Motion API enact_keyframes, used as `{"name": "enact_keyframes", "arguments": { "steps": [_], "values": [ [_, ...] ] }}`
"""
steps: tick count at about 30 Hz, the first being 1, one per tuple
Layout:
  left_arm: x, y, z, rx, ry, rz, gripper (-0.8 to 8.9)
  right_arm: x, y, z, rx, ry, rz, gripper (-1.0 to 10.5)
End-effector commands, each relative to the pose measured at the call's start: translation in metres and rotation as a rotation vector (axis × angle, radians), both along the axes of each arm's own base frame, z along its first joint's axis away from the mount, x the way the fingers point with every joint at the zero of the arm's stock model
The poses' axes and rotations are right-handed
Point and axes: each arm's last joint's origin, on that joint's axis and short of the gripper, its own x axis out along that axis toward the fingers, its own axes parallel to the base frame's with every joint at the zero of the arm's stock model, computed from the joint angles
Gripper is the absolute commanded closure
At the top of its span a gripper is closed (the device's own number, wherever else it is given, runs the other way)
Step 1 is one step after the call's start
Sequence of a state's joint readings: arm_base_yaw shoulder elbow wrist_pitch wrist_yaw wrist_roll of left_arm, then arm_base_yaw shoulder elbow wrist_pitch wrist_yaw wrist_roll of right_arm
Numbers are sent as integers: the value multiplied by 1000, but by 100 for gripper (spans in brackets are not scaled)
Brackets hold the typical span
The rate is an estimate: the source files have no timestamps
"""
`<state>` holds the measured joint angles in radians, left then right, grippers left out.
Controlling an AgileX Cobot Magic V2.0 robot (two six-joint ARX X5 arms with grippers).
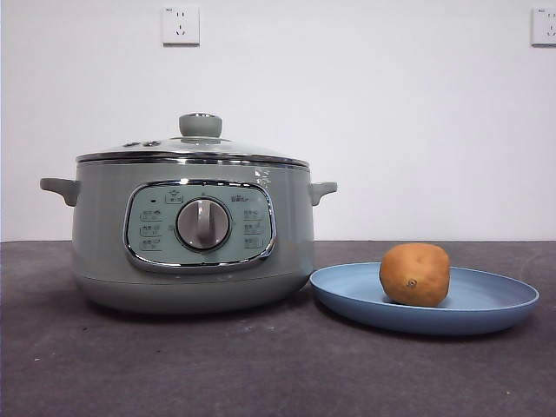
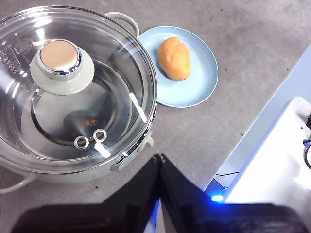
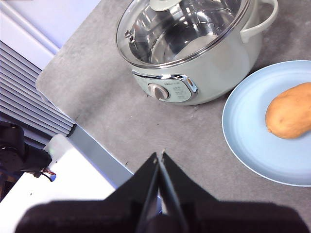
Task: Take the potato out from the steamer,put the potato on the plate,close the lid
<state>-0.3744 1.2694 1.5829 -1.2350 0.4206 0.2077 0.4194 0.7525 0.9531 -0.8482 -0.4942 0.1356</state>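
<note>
One potato (image 1: 415, 274) on plate (image 1: 486, 311).

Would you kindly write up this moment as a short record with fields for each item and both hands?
potato: roundish tan-brown potato, resting on the plate
plate: wide shallow light-blue plate, on the table beside the steamer
steamer: round sage-green electric steamer, lid on
lid: glass lid with chrome rim and green knob, seated on the steamer
left hand: shut, holding nothing, above the table
right hand: shut, holding nothing, above the table
</note>
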Motion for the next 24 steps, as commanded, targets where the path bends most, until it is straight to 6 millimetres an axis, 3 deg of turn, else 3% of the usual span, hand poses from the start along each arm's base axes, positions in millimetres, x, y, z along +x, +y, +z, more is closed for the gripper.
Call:
{"name": "enact_keyframes", "arguments": {
  "steps": [1,12,15,19,24],
  "values": [
    [0,0,0,-1,0,-3,817,0,0,-2,-1,7,-4,945],
    [3,2,2,3,-55,-3,817,0,0,-2,-1,6,-4,945],
    [2,14,17,-43,-219,44,817,0,0,-2,-1,6,-4,945],
    [-13,38,32,-118,-503,127,817,0,0,-2,-1,6,-4,945],
    [-42,65,10,-198,-809,285,817,0,0,-2,-1,6,-4,945]
  ]
}}
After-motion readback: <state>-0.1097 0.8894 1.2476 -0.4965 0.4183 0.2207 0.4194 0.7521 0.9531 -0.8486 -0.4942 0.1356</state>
